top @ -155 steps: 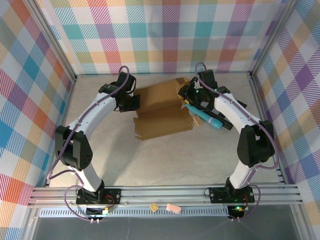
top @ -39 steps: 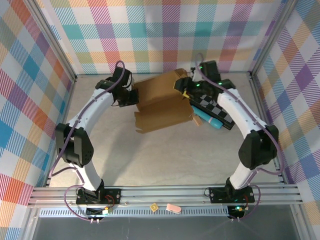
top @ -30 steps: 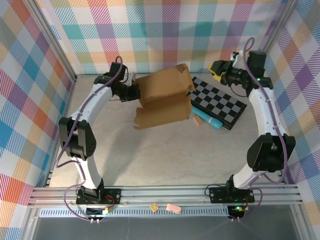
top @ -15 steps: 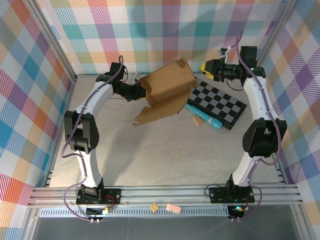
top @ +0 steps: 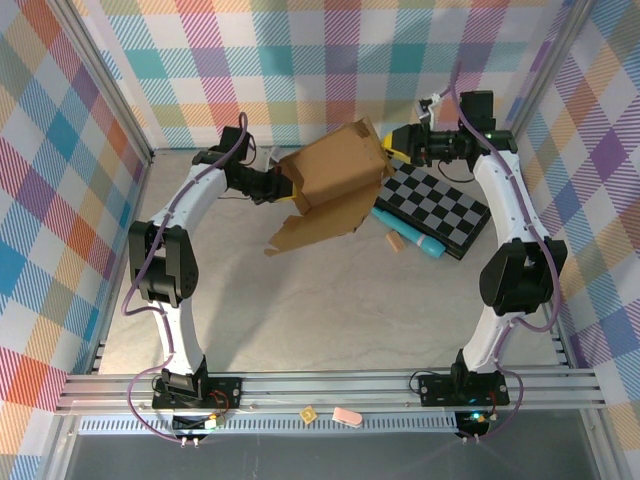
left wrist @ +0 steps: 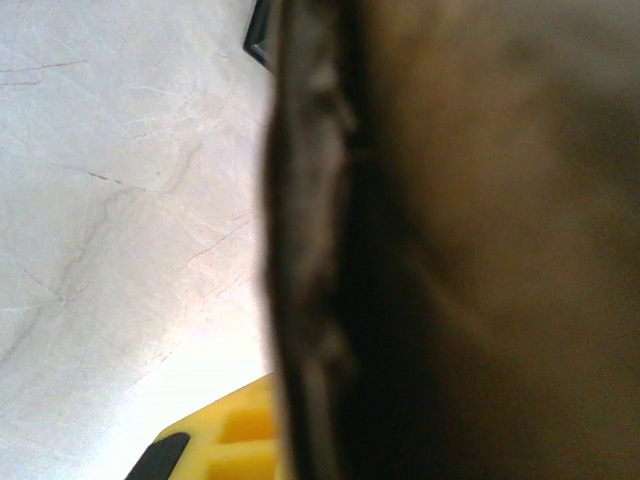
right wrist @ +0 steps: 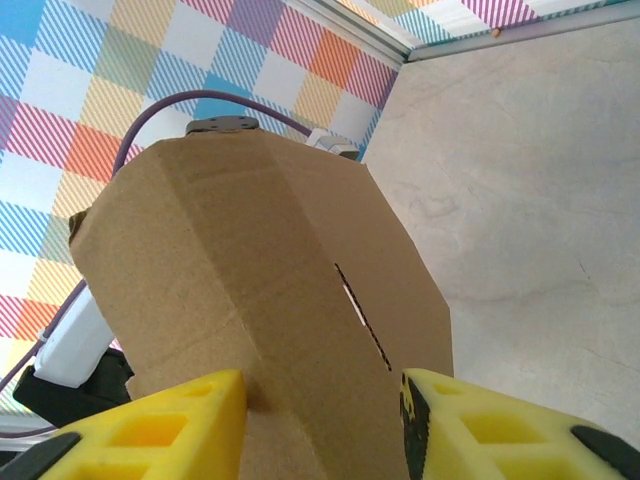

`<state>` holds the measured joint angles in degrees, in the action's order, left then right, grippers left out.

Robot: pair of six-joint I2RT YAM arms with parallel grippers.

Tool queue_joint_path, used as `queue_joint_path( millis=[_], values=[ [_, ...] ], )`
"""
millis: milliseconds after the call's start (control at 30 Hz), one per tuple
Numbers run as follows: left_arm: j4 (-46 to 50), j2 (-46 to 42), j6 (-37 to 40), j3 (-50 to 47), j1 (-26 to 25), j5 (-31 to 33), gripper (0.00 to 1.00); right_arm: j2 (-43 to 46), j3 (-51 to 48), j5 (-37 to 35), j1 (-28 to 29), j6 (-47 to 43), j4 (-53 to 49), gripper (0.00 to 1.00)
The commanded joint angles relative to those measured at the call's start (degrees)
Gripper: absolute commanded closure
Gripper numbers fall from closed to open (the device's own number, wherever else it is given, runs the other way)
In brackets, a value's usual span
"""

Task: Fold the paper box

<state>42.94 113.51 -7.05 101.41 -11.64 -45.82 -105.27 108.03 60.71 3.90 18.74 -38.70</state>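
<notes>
The paper box [top: 335, 175] is a brown cardboard sheet, partly folded and tilted up off the table, with a lower flap [top: 318, 222] hanging toward the floor. My left gripper [top: 284, 186] is shut on its left edge. In the left wrist view the cardboard edge [left wrist: 310, 250] runs dark and blurred right past the camera, beside one yellow finger [left wrist: 225, 445]. My right gripper [top: 401, 141] is open at the box's upper right corner. In the right wrist view the slotted cardboard panel [right wrist: 260, 280] lies between and beyond the spread yellow fingers [right wrist: 150, 425].
A black-and-grey checkered board [top: 445, 205] lies right of the box, with a teal pen [top: 408, 230] and a small tan block [top: 394, 241] at its near edge. Plaid walls close the back and sides. Two small bits [top: 346, 415] sit on the front rail.
The left gripper has tipped the box up off the table and holds it raised. The right arm swung away to the back right, then came left to the box's top corner.
</notes>
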Motion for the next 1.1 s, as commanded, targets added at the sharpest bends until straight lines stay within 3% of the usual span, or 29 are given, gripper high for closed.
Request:
queue_joint_path(
  millis=[0, 733, 967, 1067],
  values=[
    [-0.6, -2.1, -0.8, -0.7, -0.6, -1.0, 1.00, 1.8, 1.6, 0.0, 1.2, -2.3, -1.6, 0.55],
    [0.5, -5.7, -0.1, -2.4, -2.8, 1.8, 1.00, 3.2, 5.5, -22.8, 8.2, -12.4, -10.6, 0.53],
    [1.2, -6.7, 1.3, -2.3, -3.5, 2.9, 1.00, 1.8, 8.1, -33.3, 12.1, -16.7, -14.0, 0.52],
    [1.5, -7.0, 1.6, -2.1, -3.6, 3.2, 1.00, 1.2, 9.2, -41.7, 14.5, -18.5, -15.1, 0.51]
  ],
)
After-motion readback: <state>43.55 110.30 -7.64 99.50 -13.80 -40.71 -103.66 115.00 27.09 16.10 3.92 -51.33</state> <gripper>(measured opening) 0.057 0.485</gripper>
